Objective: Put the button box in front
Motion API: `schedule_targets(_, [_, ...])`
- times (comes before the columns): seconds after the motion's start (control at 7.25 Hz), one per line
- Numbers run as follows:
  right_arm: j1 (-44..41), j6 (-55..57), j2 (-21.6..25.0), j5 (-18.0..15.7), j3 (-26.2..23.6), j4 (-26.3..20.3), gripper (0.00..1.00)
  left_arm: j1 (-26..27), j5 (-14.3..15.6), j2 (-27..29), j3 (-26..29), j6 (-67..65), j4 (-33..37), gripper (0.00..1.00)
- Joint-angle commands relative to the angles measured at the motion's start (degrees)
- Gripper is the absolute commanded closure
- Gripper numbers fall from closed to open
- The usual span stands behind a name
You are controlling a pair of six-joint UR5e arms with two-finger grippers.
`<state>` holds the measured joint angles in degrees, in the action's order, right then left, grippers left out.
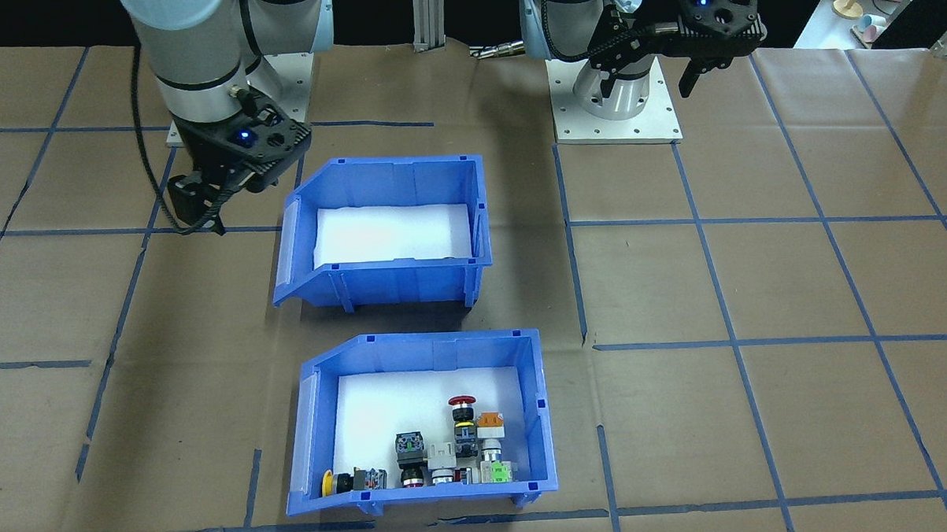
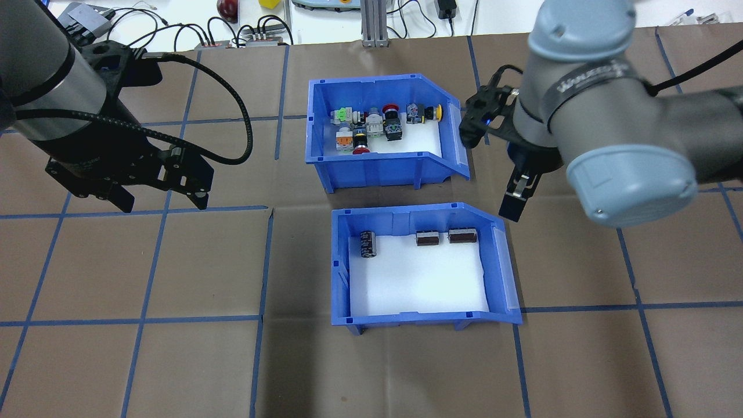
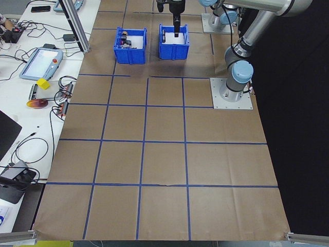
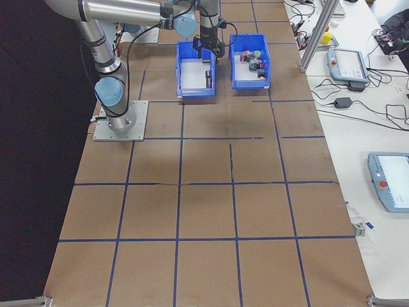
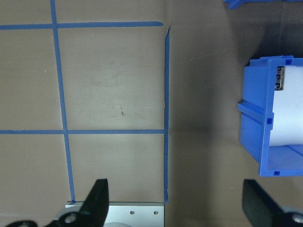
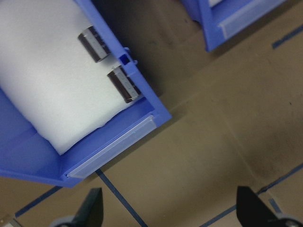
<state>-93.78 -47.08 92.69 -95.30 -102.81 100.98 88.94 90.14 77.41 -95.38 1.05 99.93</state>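
Front-facing view: nearest the camera sits the button box (image 1: 421,422), its buttons crowded along the near wall, the red mushroom head (image 1: 462,401) among them. Behind it, closer to the robot, stands the second bin (image 1: 386,231), apart from the first. The right end effector (image 1: 203,204) hangs above the surface (image 1: 759,327) beside the second bin's open end; the left end effector (image 1: 691,73) hangs high near its base, holding nothing.

Overhead view: the second bin (image 2: 424,264) lies nearest, with three dark cylinders (image 2: 429,238) along its far wall; the button box (image 2: 380,132) is beyond it. The left end effector (image 2: 162,200) is spread wide and empty. The right end effector (image 2: 516,200) is beside the bins' open ends.

Wrist views: both end effectors show fingers wide apart with nothing between them.
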Motion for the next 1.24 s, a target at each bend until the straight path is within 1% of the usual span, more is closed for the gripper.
schedule_targets(0.0, [3.25, 17.21, -0.58, 1.69, 5.14, -2.7, 0.0, 0.0, 0.03, -0.5, 0.02, 0.0, 0.0, 0.0])
schedule_targets(0.14, [3.34, 26.68, -0.58, 1.69, 6.99, -2.89, 0.0, 0.0, 0.03, -0.15, 0.45, 0.0, 0.0, 0.0])
schedule_targets(0.28, [3.34, 34.52, -0.58, 1.69, 7.71, -3.15, 0.0, 0.0, 0.03, -0.06, 0.37, 0.0, 0.0, 0.0])
schedule_targets(0.41, [3.69, 38.86, -0.67, 1.69, 7.63, -4.89, 0.0, 0.0, 0.03, -0.06, 0.28, 0.0, 0.0, 0.0])
schedule_targets(0.55, [4.74, 43.08, -0.23, 2.21, 7.36, -8.13, 0.0, 0.0, 0.03, -0.24, 0.28, 0.0, 0.0, 0.0])
schedule_targets(0.69, [6.4, 45.13, 0.03, 6.05, 7.36, -10.51, 0.0, 0.0, 0.12, -0.33, 0.28, 0.0, 0.09, 0.0])
schedule_targets(0.83, [6.25, 45.5, 0.47, 6.0, 7.45, -11.58, 0.0, 0.0, 0.12, -0.41, 0.28, 0.0, 0.09, 0.0])
schedule_targets(1.1, [6.24, 45.76, 1.0, 5.73, 7.45, -11.16, 0.0, 0.0, 0.12, -0.5, 0.2, 0.0, 0.09, 0.0])
